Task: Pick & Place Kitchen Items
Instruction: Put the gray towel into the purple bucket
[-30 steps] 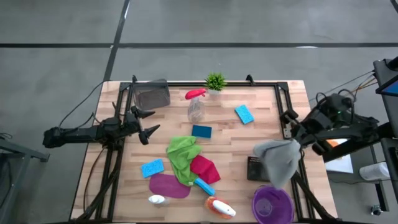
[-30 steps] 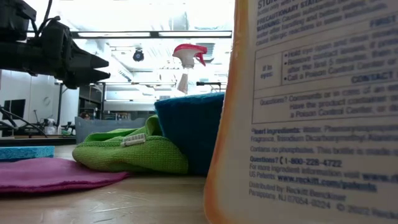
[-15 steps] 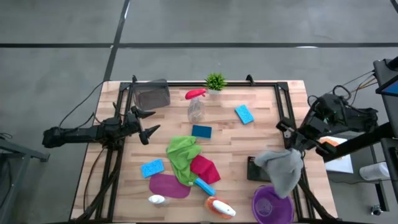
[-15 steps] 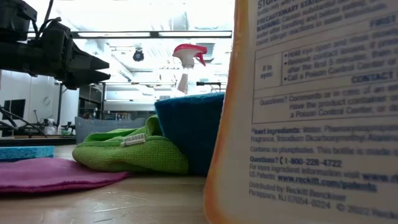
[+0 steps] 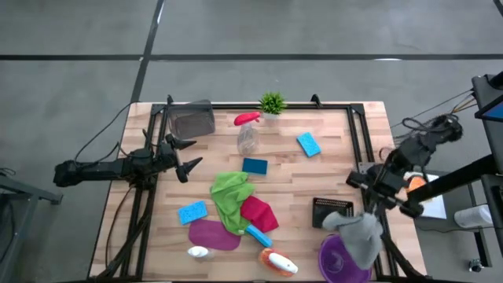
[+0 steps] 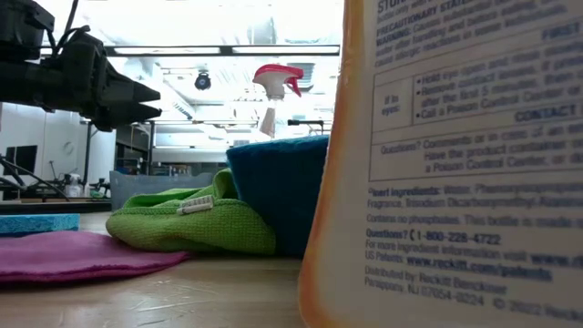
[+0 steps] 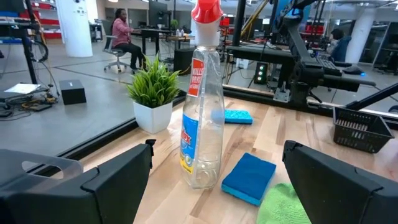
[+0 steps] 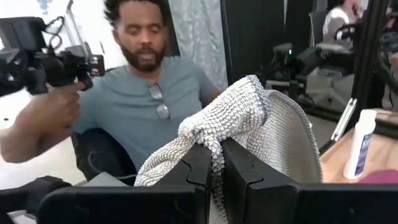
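Over the purple bowl (image 5: 339, 261), the right gripper (image 5: 363, 214) pinches the grey cloth (image 5: 360, 236).

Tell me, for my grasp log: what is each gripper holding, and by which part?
Right gripper: grey cloth, pinched at a bunched fold. Left gripper: nothing, open.

Wooden bench (image 5: 330, 169), green cloth (image 5: 229, 195) mid-bench, blue sponges (image 5: 308, 144), red-topped spray bottle (image 5: 247, 134), purple bowl (image 5: 336, 259) near right front corner, black basket (image 5: 328, 211)
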